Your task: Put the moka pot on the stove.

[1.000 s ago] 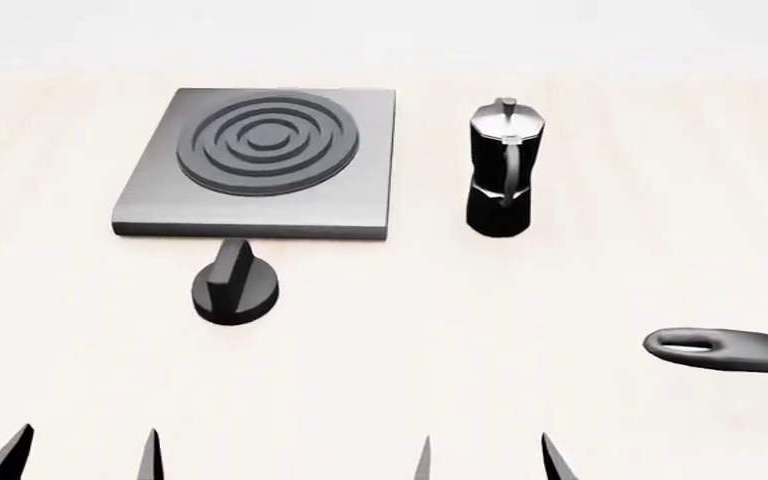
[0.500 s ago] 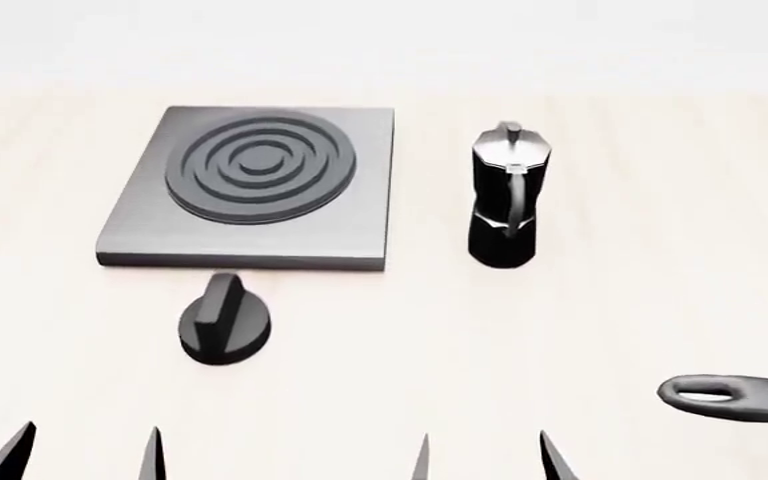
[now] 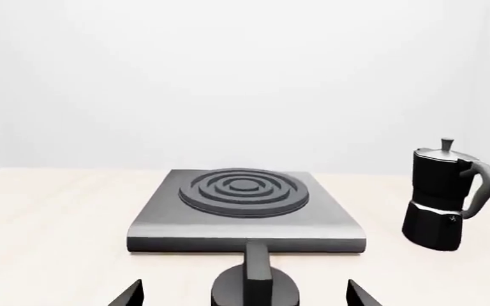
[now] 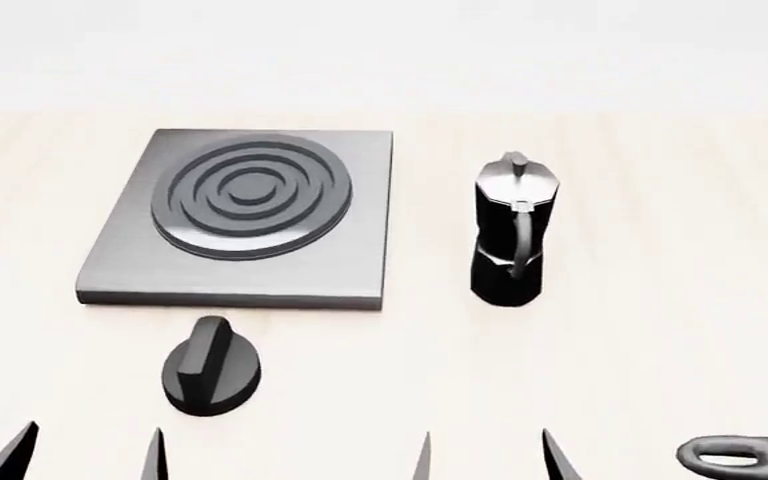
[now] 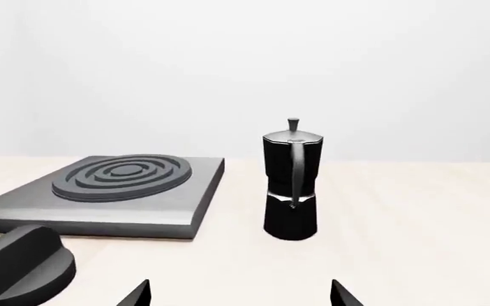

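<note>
The black moka pot (image 4: 512, 232) stands upright on the pale table, just right of the stove (image 4: 357, 260), handle turned toward me. It also shows in the left wrist view (image 3: 438, 197) and the right wrist view (image 5: 292, 182). The stove is a dark grey square plate with a ring burner (image 4: 251, 208), seen too from the wrists (image 3: 330, 223) (image 5: 202, 191). My left gripper (image 4: 87, 455) is open at the bottom edge, near the round knob. My right gripper (image 4: 486, 458) is open, short of the pot. Both hold nothing.
A round black knob (image 4: 209, 368) sits in front of the stove's near edge, seen also from the left wrist (image 3: 254, 287) and right wrist (image 5: 20, 268). A dark pan handle (image 4: 744, 458) pokes in at the bottom right.
The head view has shifted: stove, knob, pot and pan handle all sit lower in the frame than before. Both grippers' fingertips keep their places at the bottom edge.
</note>
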